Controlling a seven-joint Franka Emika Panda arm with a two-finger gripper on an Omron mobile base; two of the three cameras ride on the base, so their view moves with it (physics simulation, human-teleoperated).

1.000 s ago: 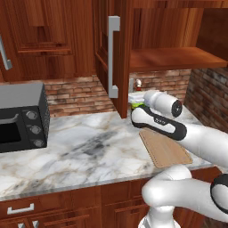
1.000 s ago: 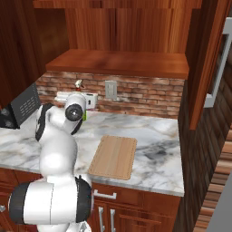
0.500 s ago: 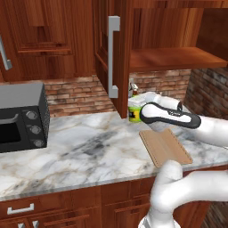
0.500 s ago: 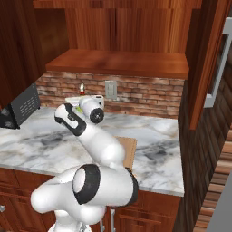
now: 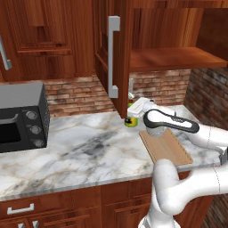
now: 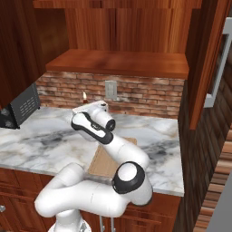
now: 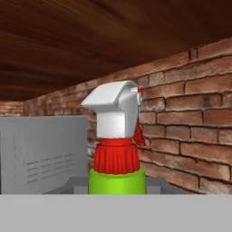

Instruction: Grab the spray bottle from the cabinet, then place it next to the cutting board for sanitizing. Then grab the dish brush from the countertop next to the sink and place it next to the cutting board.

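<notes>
We see the spray bottle [image 7: 117, 149] upright in our gripper [image 5: 133, 111], jaws closed on its green body, low over the marble counter [image 5: 84, 149] just beyond the cutting board [image 5: 165, 147], below the open cabinet [image 5: 173, 58]. Its yellow label [image 5: 129, 120] carries no writing we can read. A microwave [image 5: 20, 116] sits left.

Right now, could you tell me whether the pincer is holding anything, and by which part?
The pincer holds the spray bottle, gripped around its green body below the red collar; the white trigger top stands free above, and its base hangs just above the marble counter.
</notes>
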